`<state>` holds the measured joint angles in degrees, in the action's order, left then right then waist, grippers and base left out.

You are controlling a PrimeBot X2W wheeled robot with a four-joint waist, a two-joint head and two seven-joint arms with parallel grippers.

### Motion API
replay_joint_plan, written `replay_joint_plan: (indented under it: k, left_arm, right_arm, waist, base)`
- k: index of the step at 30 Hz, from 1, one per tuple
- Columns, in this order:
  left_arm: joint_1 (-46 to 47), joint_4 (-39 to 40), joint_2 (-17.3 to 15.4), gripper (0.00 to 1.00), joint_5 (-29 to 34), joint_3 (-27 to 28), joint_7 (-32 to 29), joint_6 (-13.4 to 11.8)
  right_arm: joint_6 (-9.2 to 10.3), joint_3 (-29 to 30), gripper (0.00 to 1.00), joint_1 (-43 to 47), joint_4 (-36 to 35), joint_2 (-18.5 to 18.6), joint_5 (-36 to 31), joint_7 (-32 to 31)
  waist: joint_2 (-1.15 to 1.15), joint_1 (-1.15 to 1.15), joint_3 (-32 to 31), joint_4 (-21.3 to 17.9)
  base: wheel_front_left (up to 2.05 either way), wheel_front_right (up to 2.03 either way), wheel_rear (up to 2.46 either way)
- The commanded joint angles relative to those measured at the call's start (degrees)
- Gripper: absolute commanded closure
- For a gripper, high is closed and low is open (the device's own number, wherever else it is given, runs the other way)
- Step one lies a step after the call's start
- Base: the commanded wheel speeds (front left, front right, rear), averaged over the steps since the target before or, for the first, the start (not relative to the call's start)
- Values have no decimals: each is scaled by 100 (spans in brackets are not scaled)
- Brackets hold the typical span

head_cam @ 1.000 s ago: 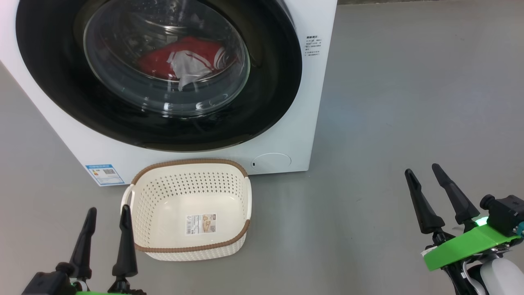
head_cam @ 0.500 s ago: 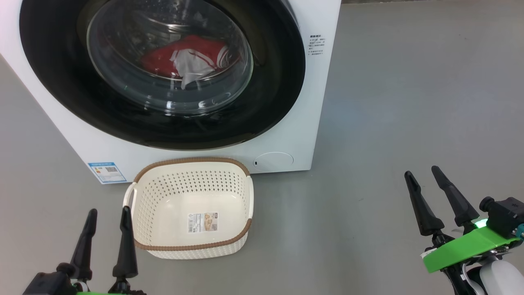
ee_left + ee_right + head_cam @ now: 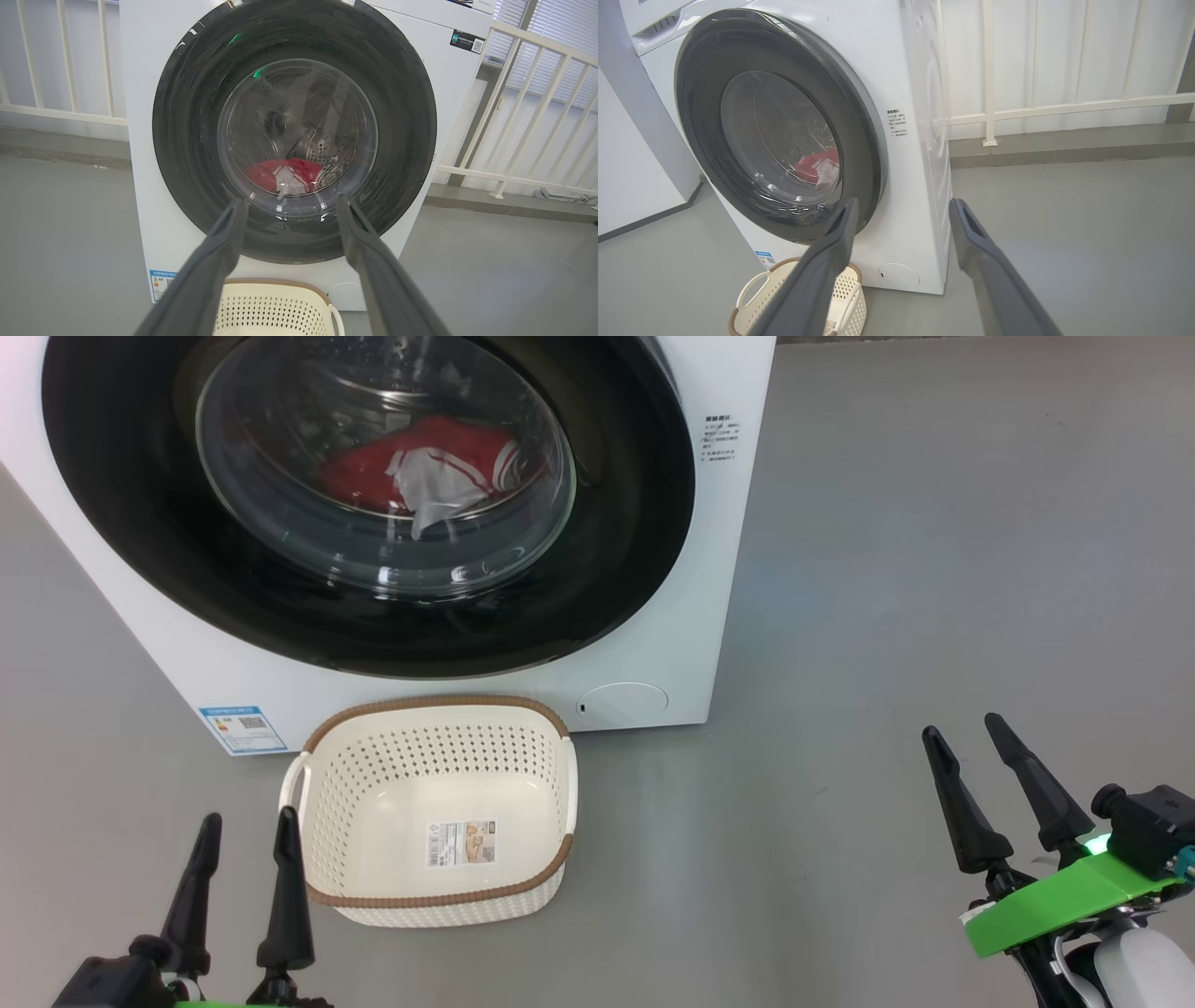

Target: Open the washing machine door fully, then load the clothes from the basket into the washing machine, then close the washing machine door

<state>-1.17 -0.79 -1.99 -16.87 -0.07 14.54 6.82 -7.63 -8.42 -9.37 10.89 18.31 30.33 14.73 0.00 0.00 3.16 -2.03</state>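
Observation:
The white washing machine [image 3: 681, 644] stands ahead with its round black washing machine door [image 3: 616, 551] shut flat against the front. Through the glass I see the red and white clothes [image 3: 420, 471] lying in the drum, also visible as clothes [image 3: 285, 175] and clothes [image 3: 817, 165]. The cream basket [image 3: 434, 807] with a brown rim sits empty on the floor before the machine. My left gripper [image 3: 247, 821] hovers open at the basket's left, holding nothing. My right gripper [image 3: 963, 726] is open over bare floor at the right, well away from the machine.
Grey floor [image 3: 934, 569] stretches to the right of the machine. A white railing [image 3: 1064, 109] runs behind the machine along the wall. A blue label [image 3: 241, 729] marks the machine's lower left corner.
The picture shifted slightly as the camera moved. Both grippers stay open and in place; door, clothes and basket are unchanged.

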Motion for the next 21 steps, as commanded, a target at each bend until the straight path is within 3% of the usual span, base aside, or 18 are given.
replay_joint_plan:
  k: [1,9,10,21]
  left_arm:
    - [63,111,-88,0,-51,185,46,29]
    - [76,86,-88,0,-117,148,46,33]
    - [0,-27,0,100,-72,-21,0,0]
    - [-55,-343,50,100,-518,-31,-132,1]
  right_arm:
    - [14,-63,0,9,-133,59,-57,27]
    - [14,-39,0,15,-131,57,-80,27]
    - [0,21,100,1,3,-13,1,0]
    - [1,30,100,154,258,-240,372,-116]
  waist:
    - [0,0,0,0]
    - [0,0,-7,13]
    - [0,0,-7,12]
    - [0,13,-38,23]
  base:
    - [0,0,0]
    - [0,0,0]
    - [0,0,0]
    - [0,0,0]
